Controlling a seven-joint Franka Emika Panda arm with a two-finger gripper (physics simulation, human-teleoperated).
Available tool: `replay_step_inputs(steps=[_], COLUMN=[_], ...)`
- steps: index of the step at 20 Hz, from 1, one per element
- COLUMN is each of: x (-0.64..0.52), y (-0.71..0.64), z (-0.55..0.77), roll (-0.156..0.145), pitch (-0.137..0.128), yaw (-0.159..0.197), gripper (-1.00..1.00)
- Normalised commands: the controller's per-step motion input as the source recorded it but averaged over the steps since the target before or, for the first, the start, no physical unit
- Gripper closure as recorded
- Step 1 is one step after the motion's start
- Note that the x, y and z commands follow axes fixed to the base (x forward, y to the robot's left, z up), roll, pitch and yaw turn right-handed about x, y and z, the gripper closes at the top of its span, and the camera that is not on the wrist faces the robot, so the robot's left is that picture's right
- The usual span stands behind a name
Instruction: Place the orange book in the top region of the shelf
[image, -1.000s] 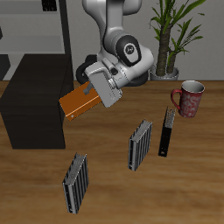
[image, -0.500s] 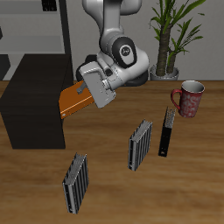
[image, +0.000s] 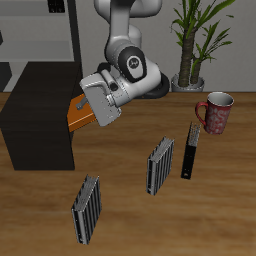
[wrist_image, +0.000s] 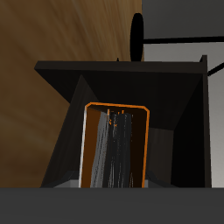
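Gripper (image: 84, 112) fingers clamping the orange book (image: 77, 118), carrying it in air at the shelf (image: 35, 115) top's 3 o'clock edge. Book's leading edge is passing into the shelf's opening.

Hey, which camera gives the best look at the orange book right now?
The wrist view: the orange book faces the camera there, its orange edging framing its dark, grey-streaked face, with the black shelf behind. In the exterior view part of the orange cover shows between the gripper and the shelf.
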Motion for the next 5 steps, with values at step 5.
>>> replay_step_inputs(steps=[5], x=[0.1], y=[-0.17], z=[-0.08], roll=[-0.044], pitch=[0.02], yaw=[0.011], gripper=[1.0])
